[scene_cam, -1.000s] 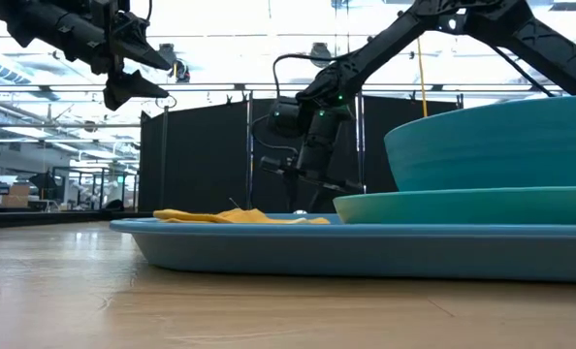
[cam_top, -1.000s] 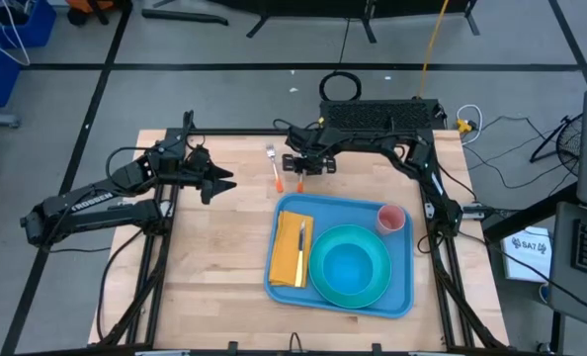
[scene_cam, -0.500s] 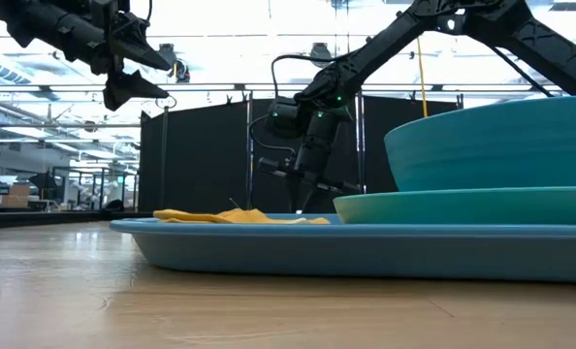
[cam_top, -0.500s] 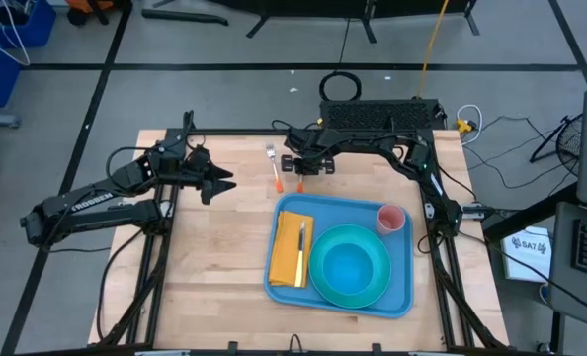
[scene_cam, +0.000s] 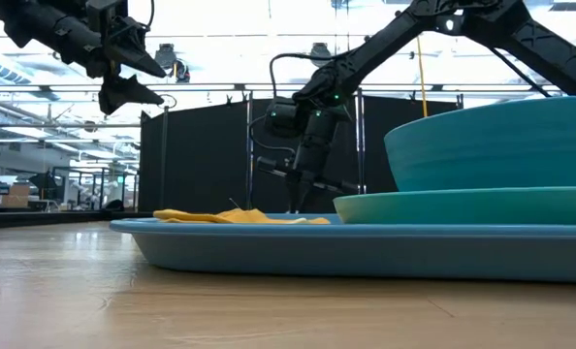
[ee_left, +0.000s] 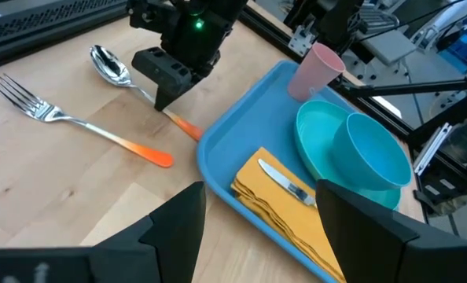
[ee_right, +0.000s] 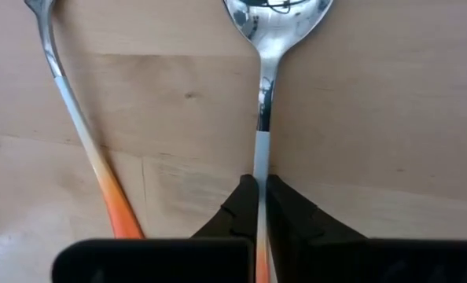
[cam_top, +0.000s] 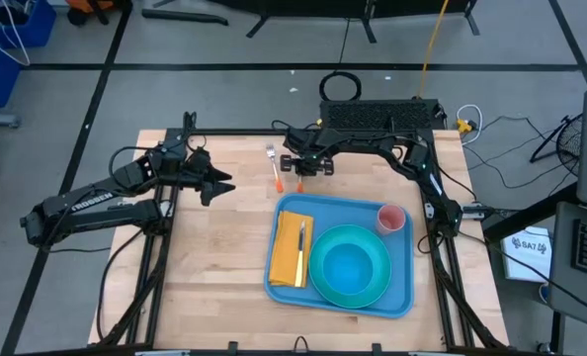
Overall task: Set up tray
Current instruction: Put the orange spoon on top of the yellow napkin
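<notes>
At table's left, left gripper (cam_top: pixel 217 185) hovers with fingers wide, empty. Mid-back lie the fork (cam_top: pixel 274 168) and spoon (ee_left: pixel 114 67); right gripper (cam_top: pixel 299 171) pinches the spoon handle, hiding most of it from above. Tray (cam_top: pixel 407 267) sits front-right holding napkin (cam_top: pixel 289 259), knife (cam_top: pixel 301 243), plate (cam_top: pixel 318 282), bowl (cam_top: pixel 348 262), cup (cam_top: pixel 390 218).

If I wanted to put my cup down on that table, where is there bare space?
The near-left wood, between the table edge and the tray, is bare. It is crowded at the far middle: the fork and spoon lie there, the right gripper shut on the spoon. The left gripper hovers open nearby. The tray holds napkin, knife, bowl and pink cup.
</notes>
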You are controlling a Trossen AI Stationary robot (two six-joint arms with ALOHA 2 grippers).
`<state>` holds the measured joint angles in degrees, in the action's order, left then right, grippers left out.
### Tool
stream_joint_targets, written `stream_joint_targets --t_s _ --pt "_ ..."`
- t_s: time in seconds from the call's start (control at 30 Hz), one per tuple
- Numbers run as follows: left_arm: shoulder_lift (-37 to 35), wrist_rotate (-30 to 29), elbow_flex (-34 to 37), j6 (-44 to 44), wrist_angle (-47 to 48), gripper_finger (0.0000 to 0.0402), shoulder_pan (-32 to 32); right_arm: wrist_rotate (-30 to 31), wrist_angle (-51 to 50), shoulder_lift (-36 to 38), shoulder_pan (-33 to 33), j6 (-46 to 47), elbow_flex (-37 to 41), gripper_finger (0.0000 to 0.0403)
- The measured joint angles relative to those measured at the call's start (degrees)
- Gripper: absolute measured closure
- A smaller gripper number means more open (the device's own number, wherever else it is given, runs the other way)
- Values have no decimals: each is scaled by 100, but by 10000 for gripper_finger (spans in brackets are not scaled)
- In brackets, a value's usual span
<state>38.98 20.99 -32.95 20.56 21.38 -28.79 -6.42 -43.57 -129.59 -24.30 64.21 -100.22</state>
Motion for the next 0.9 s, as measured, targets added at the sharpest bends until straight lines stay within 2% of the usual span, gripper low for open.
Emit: stream_joint_targets --t_s 0.27,0.7,0.9 --pt "0 4 0 -80 72 156 0 -43 -343 -6 16 126 7 401" --pt "0 -2 0 -241 257 156 -1 509 -372 530 -81 113 44 400" --pt "0 0 0 -270 257 156 1 464 -323 628 -100 148 35 401"
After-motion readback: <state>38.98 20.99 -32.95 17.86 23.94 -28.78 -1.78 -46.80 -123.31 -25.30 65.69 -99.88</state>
